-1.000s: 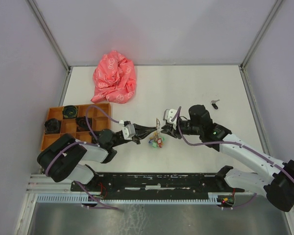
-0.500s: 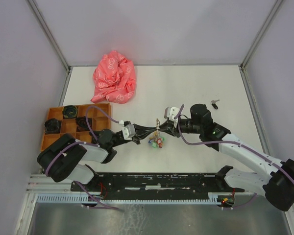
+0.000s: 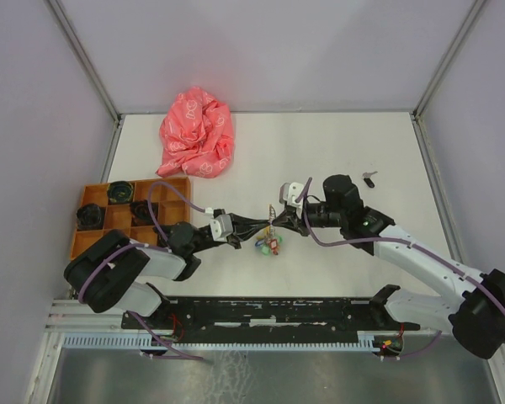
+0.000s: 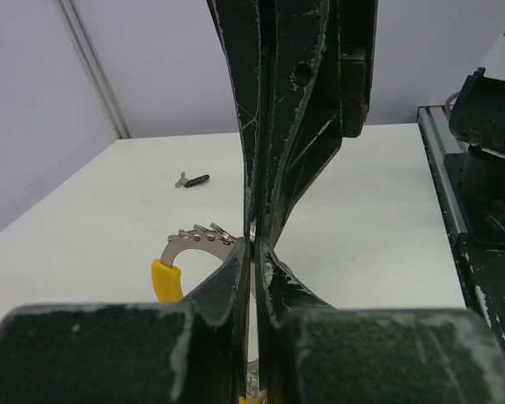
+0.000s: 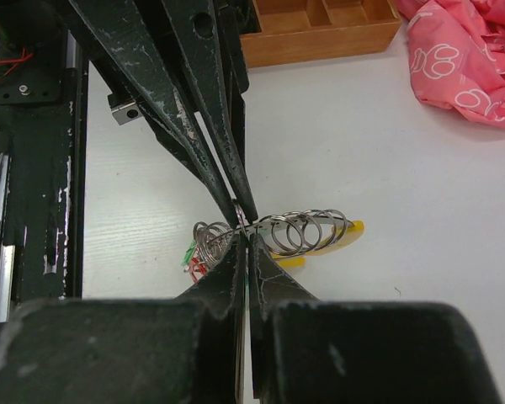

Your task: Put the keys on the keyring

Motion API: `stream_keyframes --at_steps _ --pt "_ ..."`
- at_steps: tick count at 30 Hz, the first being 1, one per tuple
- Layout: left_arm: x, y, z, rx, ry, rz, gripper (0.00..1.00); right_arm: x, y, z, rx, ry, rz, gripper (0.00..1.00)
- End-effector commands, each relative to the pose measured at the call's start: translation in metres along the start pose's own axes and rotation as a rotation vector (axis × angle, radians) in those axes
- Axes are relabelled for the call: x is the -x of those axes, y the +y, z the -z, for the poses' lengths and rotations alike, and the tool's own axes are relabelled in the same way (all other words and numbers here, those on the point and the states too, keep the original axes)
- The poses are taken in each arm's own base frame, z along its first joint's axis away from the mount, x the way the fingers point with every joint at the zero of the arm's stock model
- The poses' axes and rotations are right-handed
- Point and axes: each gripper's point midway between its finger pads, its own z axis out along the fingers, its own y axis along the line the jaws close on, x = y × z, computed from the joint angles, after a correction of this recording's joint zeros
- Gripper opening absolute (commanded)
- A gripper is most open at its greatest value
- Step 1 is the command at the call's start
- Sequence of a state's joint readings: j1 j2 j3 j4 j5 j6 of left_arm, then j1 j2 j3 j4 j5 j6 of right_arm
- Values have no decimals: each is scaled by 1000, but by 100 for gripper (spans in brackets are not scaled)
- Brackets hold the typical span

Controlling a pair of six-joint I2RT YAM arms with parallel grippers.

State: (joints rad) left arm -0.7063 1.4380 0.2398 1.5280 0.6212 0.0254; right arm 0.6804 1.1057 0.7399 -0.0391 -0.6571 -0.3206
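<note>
Now the right end effector, ajar 1 second ago, has closed on the silver wire keyring bunch over the white counter, tip to tip with the left end effector, also clamped on it. The black-headed silver key lies far right, well apart.

- the bunch of rings: its middle sits right behind the right gripper in that wrist view, so no idea which loop is pinched, if any
- red and green bits poke out left of those fingers, mostly covered, can't say if that's a key head
- from the left wrist, the left gripper blocks most of the bunch; only a yellow tab and a few loops peek out
- black key is tiny from above, teeth unreadable
- orange tray and pink bag get chopped by the top edge in the right wrist view
- dark things in the tray compartments: too small to identify
</note>
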Motion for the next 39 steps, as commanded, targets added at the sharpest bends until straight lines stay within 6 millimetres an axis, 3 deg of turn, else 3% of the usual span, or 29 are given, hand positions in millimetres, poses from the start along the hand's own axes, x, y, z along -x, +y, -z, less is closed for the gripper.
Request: stream_keyframes --at_steps 1,4,17,27,39 --pt "43 4 -6 -9 -163 -101 12 23 -3 5 32 6 48 1" --pt "39 2 -6 -20 -153 -95 18 19 -2 8 54 63 47 1" --pt "23 -2 -14 -101 -38 -85 28 15 -3 18 74 194 67 1" --pt "15 -9 -19 -169 -5 -43 29 17 -6 16 57 245 109 1" --pt "-6 0 -23 -154 126 -16 28 20 -7 17 62 267 135 1"
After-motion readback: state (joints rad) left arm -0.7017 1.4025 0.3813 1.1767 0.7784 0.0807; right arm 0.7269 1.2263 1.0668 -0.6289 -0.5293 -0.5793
